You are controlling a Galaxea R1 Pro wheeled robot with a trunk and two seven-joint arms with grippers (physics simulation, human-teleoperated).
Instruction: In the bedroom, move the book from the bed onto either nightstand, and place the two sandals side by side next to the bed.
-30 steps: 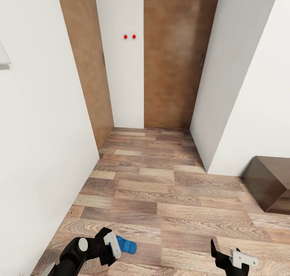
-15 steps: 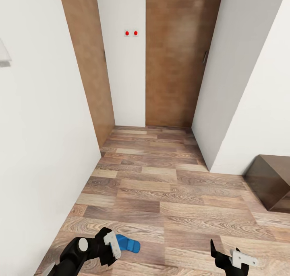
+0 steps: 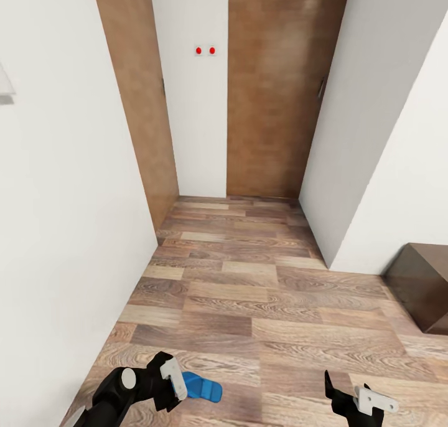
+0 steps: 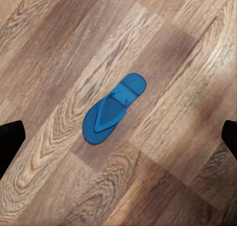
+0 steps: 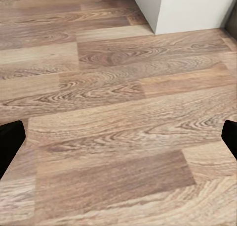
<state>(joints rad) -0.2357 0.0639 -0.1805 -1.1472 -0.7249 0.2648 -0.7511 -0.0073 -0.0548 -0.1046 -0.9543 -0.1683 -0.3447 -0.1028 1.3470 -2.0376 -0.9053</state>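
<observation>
Both sets of jaws stood spread wide with nothing between them: the left gripper (image 3: 174, 386) at seven o'clock in the head view, the right gripper (image 3: 348, 393) at five o'clock. One blue sandal (image 4: 112, 110) lay flat on the plank floor (image 3: 261, 302), straps up, directly beneath the left gripper, apart from its fingertips (image 4: 10, 137). A dark wooden cabinet (image 3: 423, 284) sat at four o'clock beside the white wall (image 3: 386, 165), with brown doors (image 3: 274, 91) at twelve o'clock. The step in hand looked like picking up this sandal. That next move would call for lowering the left gripper, turning the wrist to span the sandal's narrow width, and closing.
</observation>
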